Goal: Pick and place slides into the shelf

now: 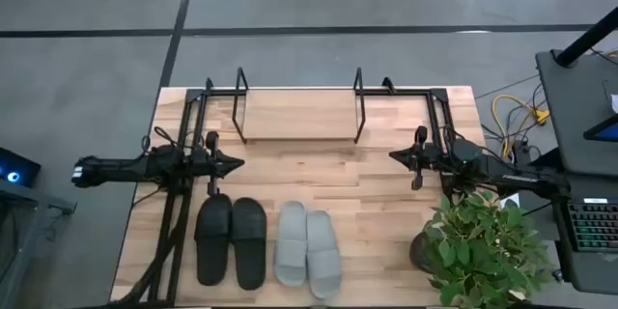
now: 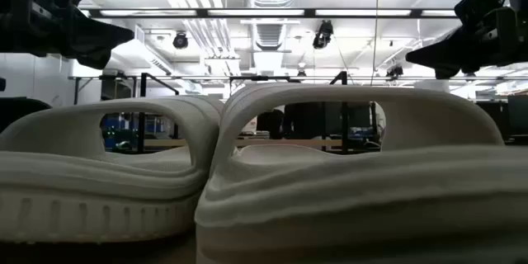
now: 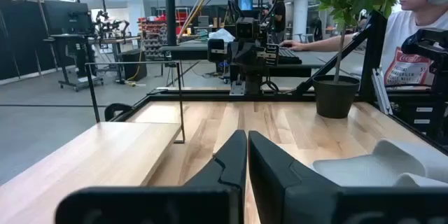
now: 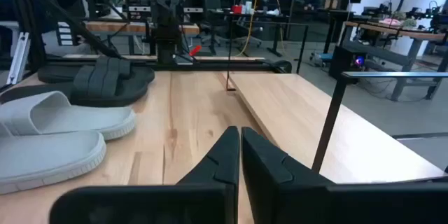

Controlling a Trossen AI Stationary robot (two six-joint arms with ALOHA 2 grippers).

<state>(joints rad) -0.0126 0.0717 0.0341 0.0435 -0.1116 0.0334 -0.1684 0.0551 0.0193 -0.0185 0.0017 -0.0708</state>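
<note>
Two black slides [image 1: 232, 239] and two light grey slides [image 1: 307, 248] lie side by side, soles down, on the table's near half, the black pair's toes toward the shelf, the grey pair's toward the near edge. The grey pair [image 2: 272, 173] fills the low view. The shelf [image 1: 297, 113], a black wire frame with a light wooden board, stands at the table's far edge. My left gripper [image 1: 238, 164] hovers shut at the table's left, pointing right, above and beyond the black pair. My right gripper [image 1: 394, 155] hovers shut at the right, pointing left. Both hold nothing.
A potted plant [image 1: 480, 246] stands at the table's near right corner, close under my right arm. Black arm frames run along both table sides. A person [image 3: 420, 21] sits beyond the table's right edge. Bare wood lies between the slides and the shelf.
</note>
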